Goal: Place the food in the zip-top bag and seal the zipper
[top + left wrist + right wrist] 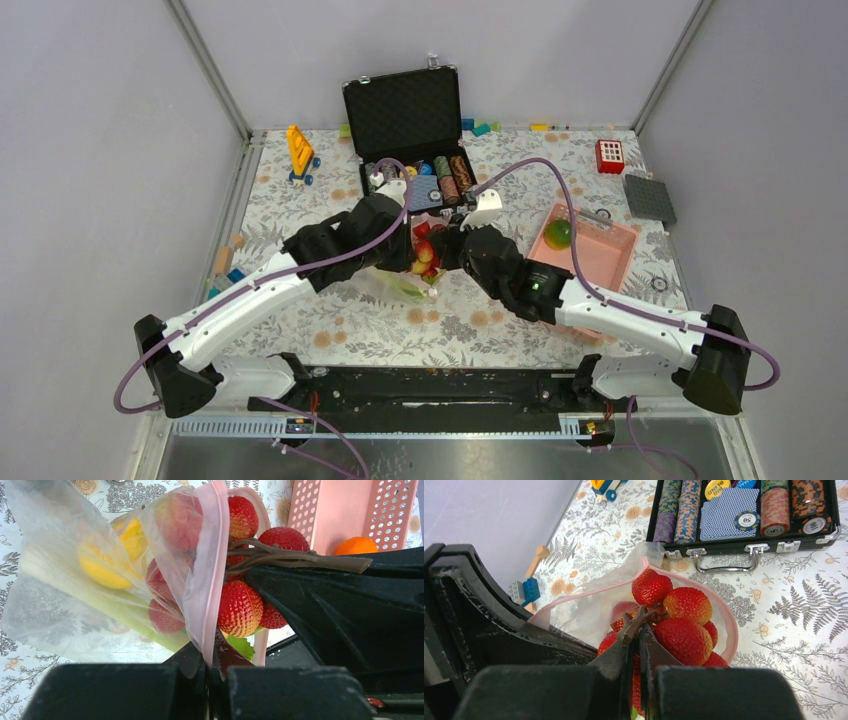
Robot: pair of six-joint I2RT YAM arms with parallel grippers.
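My left gripper is shut on the pink zipper at the mouth of the clear zip-top bag, holding it open and lifted. Inside the bag lie a yellow lemon and a pale-green celery stalk. My right gripper is shut on the brown stem of the red cluster, which hangs in the bag's mouth, partly inside. A part-orange, part-green round fruit sits in the pink basket.
An open black case with stacked poker chips stands just behind the bag. A yellow toy, a red block, a grey plate and small bricks lie around the floral table.
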